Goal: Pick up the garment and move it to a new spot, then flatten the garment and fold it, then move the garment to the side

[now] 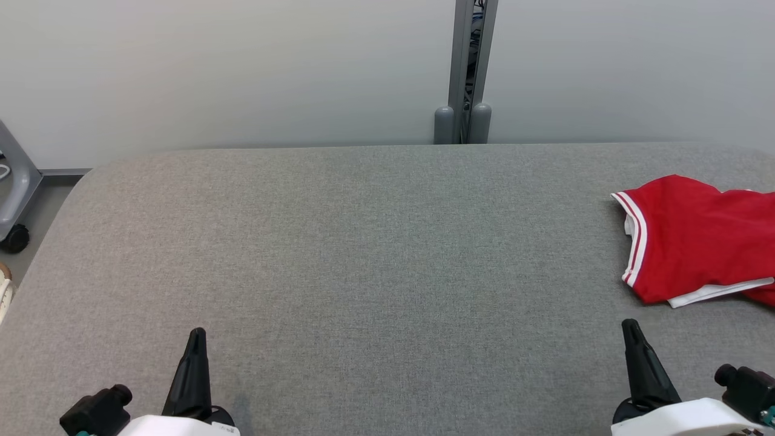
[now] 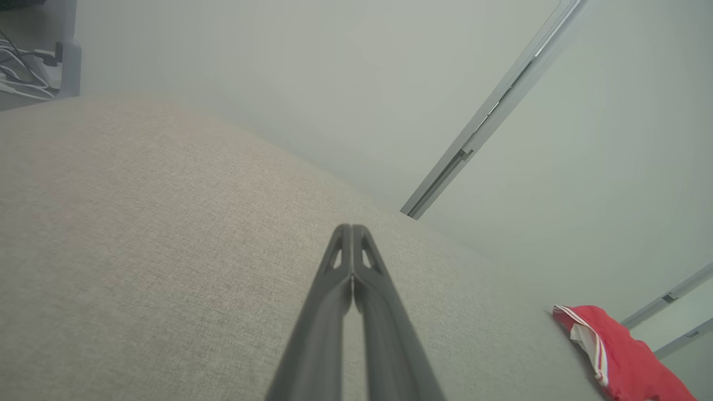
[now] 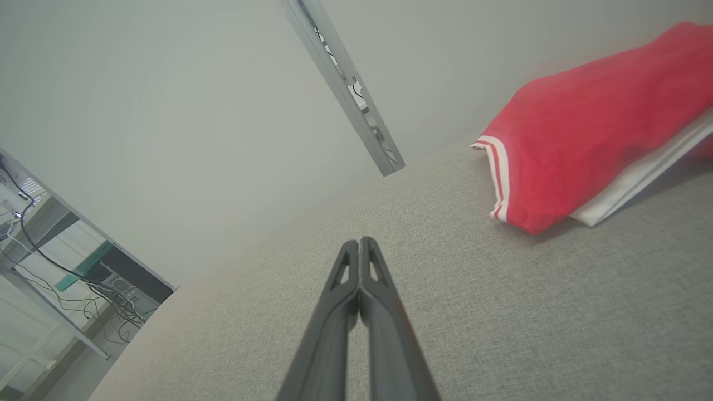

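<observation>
Red garment with white striped trim, bunched up, lies on the grey table just ahead and to the right of the right fingers, near but not touching. Right fingers pressed together, gripping nothing, tips over bare table. Left fingers also closed and empty over bare table, garment well apart, far off to their right. Ahead of both, past the table's far edge, a pale wall with a grey metal post. Wheeled grey stand out left of the left fingers.
</observation>
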Available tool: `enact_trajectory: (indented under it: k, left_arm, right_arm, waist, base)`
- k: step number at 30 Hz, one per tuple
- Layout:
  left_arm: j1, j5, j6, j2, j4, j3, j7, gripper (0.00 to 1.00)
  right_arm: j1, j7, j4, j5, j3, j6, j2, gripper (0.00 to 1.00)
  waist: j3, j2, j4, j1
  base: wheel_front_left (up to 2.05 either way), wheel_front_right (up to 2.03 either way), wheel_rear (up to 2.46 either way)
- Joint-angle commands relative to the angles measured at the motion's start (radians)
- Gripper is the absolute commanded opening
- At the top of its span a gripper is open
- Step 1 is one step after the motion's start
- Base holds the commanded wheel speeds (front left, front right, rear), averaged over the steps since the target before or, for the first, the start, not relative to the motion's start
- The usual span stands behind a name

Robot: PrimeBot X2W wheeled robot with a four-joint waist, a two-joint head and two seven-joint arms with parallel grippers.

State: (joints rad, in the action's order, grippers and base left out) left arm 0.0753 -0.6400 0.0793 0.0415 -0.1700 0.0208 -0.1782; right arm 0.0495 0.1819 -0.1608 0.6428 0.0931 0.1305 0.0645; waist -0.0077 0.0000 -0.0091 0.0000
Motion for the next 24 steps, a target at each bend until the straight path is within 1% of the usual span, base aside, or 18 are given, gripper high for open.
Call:
enact_trajectory:
  k: [1, 2, 24]
  left_arm:
    - [-0.034, -0.048, 0.008, 0.006, 0.010, -0.007, 0.010, 0.00]
    - [-0.034, -0.048, 0.008, 0.006, 0.010, -0.007, 0.010, 0.00]
    - [-0.084, -0.332, 0.022, 0.009, -0.015, -0.022, 0.078, 0.00]
  right_arm:
    - [-0.027, -0.014, 0.009, 0.052, -0.014, 0.000, 0.011, 0.00]
    - [-0.027, -0.014, 0.009, 0.052, -0.014, 0.000, 0.011, 0.00]
    - [-0.059, -0.095, -0.011, 0.349, -0.072, 0.000, 0.023, 0.00]
  waist:
    - [0.000, 0.0000, 0.000, 0.0000]
    - [0.000, 0.0000, 0.000, 0.0000]
    - [0.003, 0.0000, 0.002, 0.0000]
  base:
    - [0.00, 0.00, 0.00]
    - [0.00, 0.00, 0.00]
    - [0.00, 0.00, 0.00]
